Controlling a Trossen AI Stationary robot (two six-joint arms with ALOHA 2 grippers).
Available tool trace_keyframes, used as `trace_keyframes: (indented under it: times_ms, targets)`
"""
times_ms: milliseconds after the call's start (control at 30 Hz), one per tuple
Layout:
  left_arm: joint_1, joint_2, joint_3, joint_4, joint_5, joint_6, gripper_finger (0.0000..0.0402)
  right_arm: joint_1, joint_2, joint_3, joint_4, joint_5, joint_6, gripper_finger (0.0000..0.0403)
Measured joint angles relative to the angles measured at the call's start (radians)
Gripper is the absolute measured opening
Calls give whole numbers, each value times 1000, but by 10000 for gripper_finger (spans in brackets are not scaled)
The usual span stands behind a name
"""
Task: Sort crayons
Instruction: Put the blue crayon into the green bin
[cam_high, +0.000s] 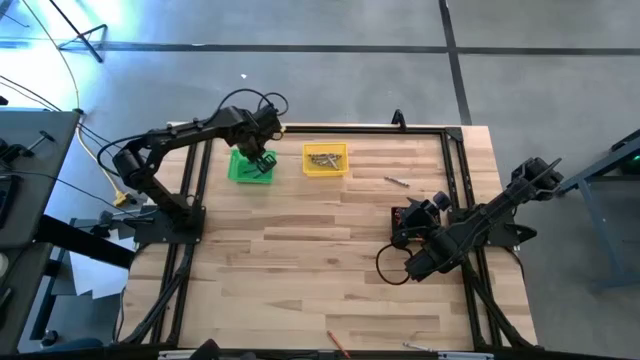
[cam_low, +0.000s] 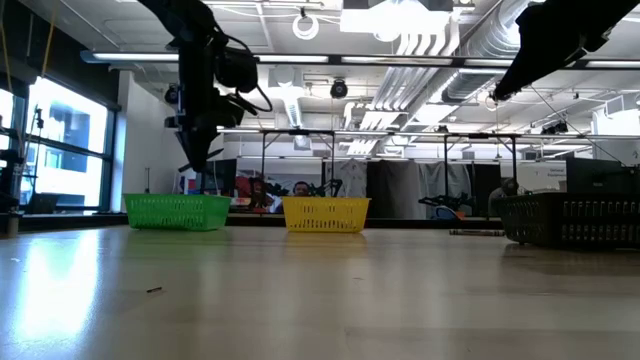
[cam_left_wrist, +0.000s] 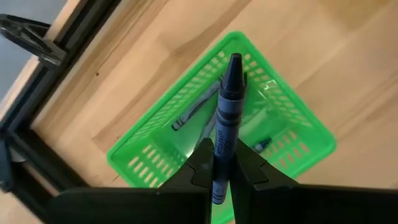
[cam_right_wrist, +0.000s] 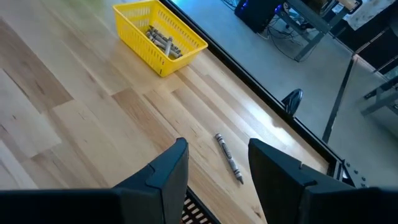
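My left gripper (cam_high: 262, 160) hangs above the green bin (cam_left_wrist: 143, 155), pointing steeply down and shut on a dark blue crayon (cam_left_wrist: 227, 106). The green bin holds a few dark crayons (cam_left_wrist: 196, 112). The yellow bin (cam_high: 325, 158) beside it holds several grey crayons (cam_right_wrist: 160, 42). One grey crayon (cam_right_wrist: 228, 157) lies loose on the table ahead of my right gripper (cam_right_wrist: 217, 148). My right gripper stands open above the table's right part, holding nothing. My left gripper pinches the blue crayon's lower half (cam_left_wrist: 221, 155) between its two fingers. The crayon runs along the fingers, and its pointed tip (cam_left_wrist: 235, 62) sticks out well past them. The fingers come from above, slanting down. The crayon hangs clear above the green bin.
A black bin (cam_low: 570, 220) stands on the table's right part, below my right arm. Two crayons (cam_high: 338, 343) lie at the near edge. A dark frame (cam_high: 440, 130) runs round the table. Bare wood lies in the middle.
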Motion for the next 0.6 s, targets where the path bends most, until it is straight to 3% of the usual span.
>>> trace_keyframes:
  times_ms: [233, 600]
  targets:
    - [80, 0, 0, 21, 101, 3, 8, 0, 0, 0, 12, 0, 0, 160]
    - [77, 0, 0, 21, 112, -4, 8, 0, 0, 0, 28, 0, 0, 160]
